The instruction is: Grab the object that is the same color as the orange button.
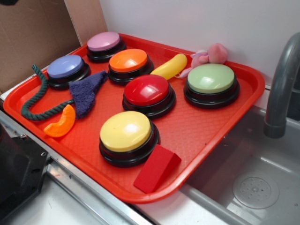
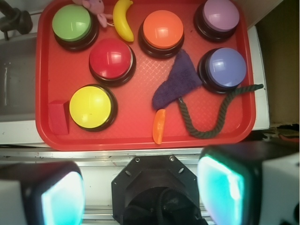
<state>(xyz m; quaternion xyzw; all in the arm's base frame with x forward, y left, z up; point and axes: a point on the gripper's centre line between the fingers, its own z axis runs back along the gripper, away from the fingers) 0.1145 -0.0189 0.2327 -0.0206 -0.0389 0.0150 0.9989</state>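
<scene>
The small orange crescent slice [image 1: 61, 123] [image 2: 159, 125] lies on the red tray [image 1: 197, 126] [image 2: 136, 133] close to its front-left edge, beside a dark blue cloth. The orange button [image 1: 128, 61] [image 2: 163, 29] sits on its black base towards the back of the tray. In the wrist view my gripper [image 2: 143, 192] hangs high above the counter, off the tray's near edge, open with nothing between its teal pads [image 2: 61, 199]. The slice is just beyond the gripper, slightly right of centre. In the exterior view the gripper is out of frame.
Red [image 1: 149, 90], yellow [image 1: 126, 132], green [image 1: 211, 78], blue [image 1: 65, 66] and purple [image 1: 104, 42] buttons fill the tray. A yellow banana toy [image 1: 171, 65], red wedge block [image 1: 157, 168], blue cloth [image 1: 86, 91], green rope [image 1: 35, 101] and pink plush [image 1: 211, 54] lie among them. A sink [image 1: 253, 183] and faucet [image 1: 281, 84] are at right.
</scene>
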